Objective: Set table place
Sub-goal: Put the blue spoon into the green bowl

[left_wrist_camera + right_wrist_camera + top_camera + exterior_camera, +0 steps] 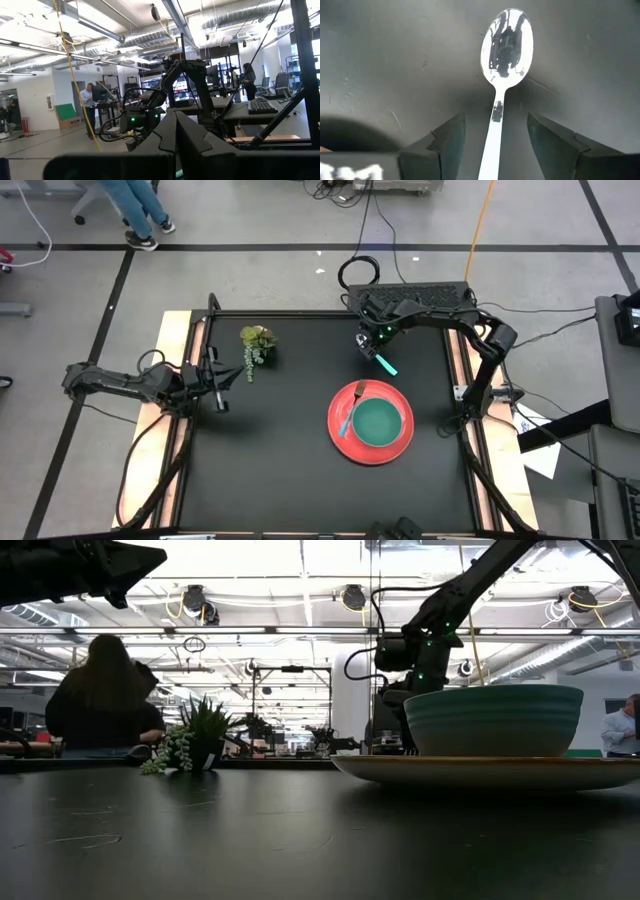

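Tabletop first: the black table carries most of the setting already. Plate, red and round, lies well apart from the right gripper, toward the near edge, with the teal bowl sitting on it and the blue-handled fork resting across the plate's rim beside the bowl. By that reckoning 3 of the 4 pieces look placed, and only the spoon is left.

The spoon lies flat on the table directly under the right gripper, its teal handle pointing out toward the plate. In the right wrist view the metal shaft runs up the middle between the 2 fingers, which stand apart on either side without touching it, so the grasp is judged not yet made. The right arm reaches in from the far right corner, elbow folded back, wrist bent down over the spoon.

A small green plant sprig stands well off to the gripper's side, no part of the setting.

The left gripper waits at the table's left edge, pointed level across the table; whether it is apart or together cannot be told.
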Controlling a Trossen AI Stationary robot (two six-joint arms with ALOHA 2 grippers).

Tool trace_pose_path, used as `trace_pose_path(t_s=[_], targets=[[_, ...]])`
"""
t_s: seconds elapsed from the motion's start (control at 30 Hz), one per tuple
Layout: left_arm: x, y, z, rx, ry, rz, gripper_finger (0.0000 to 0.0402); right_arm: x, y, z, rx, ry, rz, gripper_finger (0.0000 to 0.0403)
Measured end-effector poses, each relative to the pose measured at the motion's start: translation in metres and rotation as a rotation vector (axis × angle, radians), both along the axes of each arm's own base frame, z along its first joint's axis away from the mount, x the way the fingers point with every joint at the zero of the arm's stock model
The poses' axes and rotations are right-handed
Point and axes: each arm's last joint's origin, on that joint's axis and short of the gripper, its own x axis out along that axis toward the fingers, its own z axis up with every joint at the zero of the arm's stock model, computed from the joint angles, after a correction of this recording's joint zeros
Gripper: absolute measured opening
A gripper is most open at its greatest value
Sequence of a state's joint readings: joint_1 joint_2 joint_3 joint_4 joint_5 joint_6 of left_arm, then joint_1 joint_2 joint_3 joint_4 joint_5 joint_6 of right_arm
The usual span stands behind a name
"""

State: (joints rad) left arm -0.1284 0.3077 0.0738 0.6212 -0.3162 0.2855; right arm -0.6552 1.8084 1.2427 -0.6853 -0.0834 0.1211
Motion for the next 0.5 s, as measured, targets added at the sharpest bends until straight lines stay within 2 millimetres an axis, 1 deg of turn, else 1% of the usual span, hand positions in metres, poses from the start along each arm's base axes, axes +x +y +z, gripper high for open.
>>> trace_pose_path(t_s=[0.27,0.5], targets=[[0.0002,0.0,-0.0004,-0.001,0.004,-0.001,0.0008,0.0016,-0.0005,-0.0092,0.02,0.023,-0.01,0.0205],[0.0002,0.0,-0.0005,-0.001,0.005,-0.001,0.0008,0.0028,-0.0021,-0.0089,0.007,0.009,-0.009,0.0206]])
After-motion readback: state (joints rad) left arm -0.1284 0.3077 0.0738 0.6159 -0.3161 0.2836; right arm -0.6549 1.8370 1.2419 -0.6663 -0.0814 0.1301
